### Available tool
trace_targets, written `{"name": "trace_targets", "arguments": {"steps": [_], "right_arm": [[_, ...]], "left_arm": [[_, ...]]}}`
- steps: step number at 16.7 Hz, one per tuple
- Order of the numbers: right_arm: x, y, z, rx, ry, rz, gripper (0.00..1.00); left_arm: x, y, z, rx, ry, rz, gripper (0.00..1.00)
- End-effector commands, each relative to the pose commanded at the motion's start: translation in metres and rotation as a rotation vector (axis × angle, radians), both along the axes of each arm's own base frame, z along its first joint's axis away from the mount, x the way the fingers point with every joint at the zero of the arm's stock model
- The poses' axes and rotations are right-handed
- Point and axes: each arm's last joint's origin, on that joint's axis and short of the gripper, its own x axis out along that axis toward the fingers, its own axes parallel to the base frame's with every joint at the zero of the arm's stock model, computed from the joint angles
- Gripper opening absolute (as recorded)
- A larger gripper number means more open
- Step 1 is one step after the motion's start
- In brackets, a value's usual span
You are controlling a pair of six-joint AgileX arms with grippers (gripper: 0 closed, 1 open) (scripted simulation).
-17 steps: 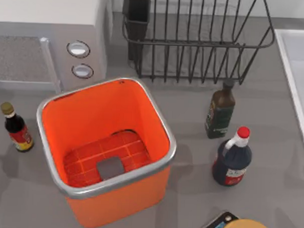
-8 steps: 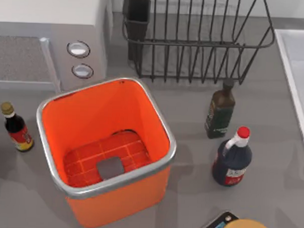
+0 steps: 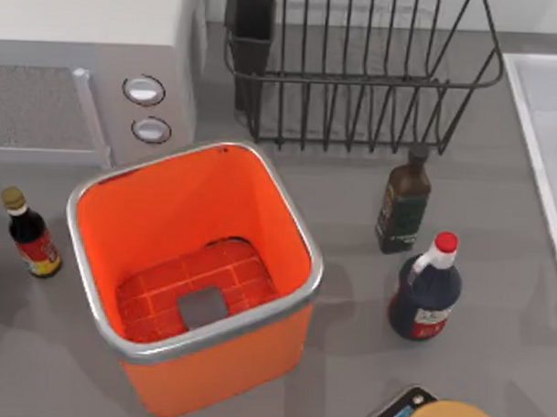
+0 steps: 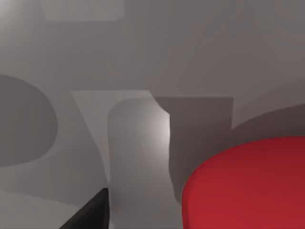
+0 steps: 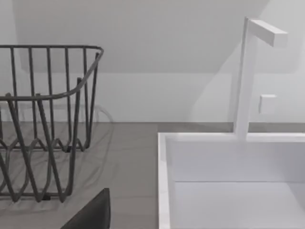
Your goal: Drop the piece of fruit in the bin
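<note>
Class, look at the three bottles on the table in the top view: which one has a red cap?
The round dark bottle right of the orange bin. The tall bottle behind it has a dark cap; the small bottle at the left has a yellowish one.

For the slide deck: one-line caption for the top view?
Empty orange bin at centre, microwave behind, black wire rack, three bottles around.

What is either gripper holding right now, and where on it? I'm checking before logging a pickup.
It cannot be told. The red fruit sits close below the left wrist camera, but no fingers are seen touching it.
</note>
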Motion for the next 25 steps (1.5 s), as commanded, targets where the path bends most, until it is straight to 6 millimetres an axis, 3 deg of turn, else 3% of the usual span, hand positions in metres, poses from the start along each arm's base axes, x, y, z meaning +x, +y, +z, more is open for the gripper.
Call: {"name": "trace_targets", "arguments": {"steps": [11,19,25], "right_arm": [[0.0,0.0,0.0,0.0,0.0,0.0,1.0],[0.0,0.0,0.0,0.0,0.0,0.0,1.0],[0.0,0.0,0.0,0.0,0.0,0.0,1.0]], "left_arm": [[0.0,0.0,0.0,0.0,0.0,0.0,0.02],[0.0,0.0,0.0,0.0,0.0,0.0,0.0],[-0.005,0.007,0.023,-0.018,0.026,0.024,0.0]]}}
